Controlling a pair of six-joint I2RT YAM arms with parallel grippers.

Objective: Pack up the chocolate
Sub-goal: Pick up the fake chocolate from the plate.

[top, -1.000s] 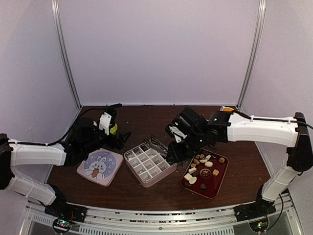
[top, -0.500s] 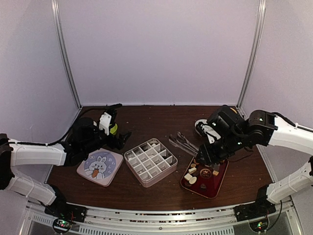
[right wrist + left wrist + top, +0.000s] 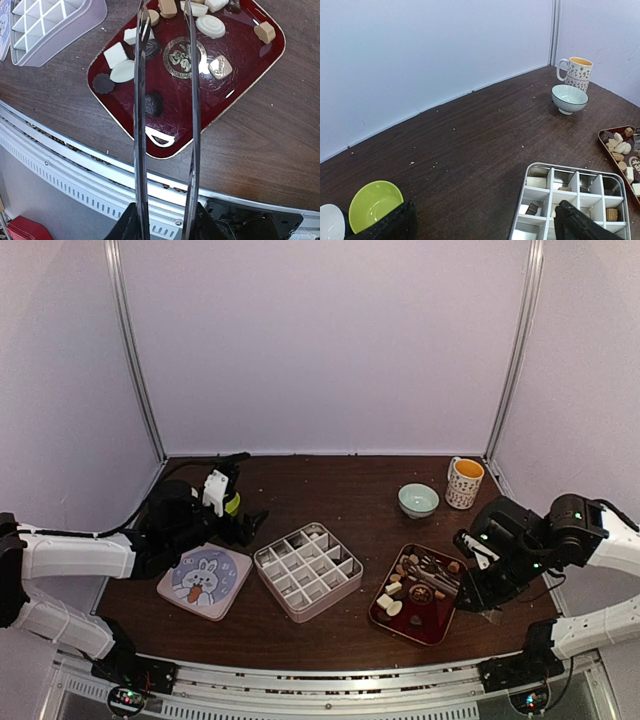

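Two robot arms work a dark wooden bench (image 3: 330, 480), the left arm (image 3: 80, 555) lying low along its own side and the right arm (image 3: 590, 530) folded in at the opposite corner. Between them sit a white box of square compartments (image 3: 325, 602), a red tray (image 3: 240, 65) just to its right, and the box's rabbit-printed lid (image 3: 205, 580) to its left. The left arm's fingers (image 3: 575, 222) stand wide apart, holding nothing, above the bare bench by the box's back-left corner. The right arm's fingers (image 3: 129, 227) are clamped on a pair of metal tongs (image 3: 139, 100). The blades are parted and reach forward over the tray, with their tips out of the wrist view, so whether they carry a piece cannot be told. The chocolate (image 3: 210, 25) lies mostly on the tray, directly beneath and ahead of the blades, in cream, tan and dark pieces, and a few pieces already sit in box compartments. The right arm is clearly the nearer to the tray, and the box lies to its left across a strip of bare wood, so a carry that way looks unobstructed. The tray's near corner sits close to the bench's front edge and rail. A pale bowl (image 3: 418, 500) and a mug (image 3: 465, 482) stand behind it, close together.
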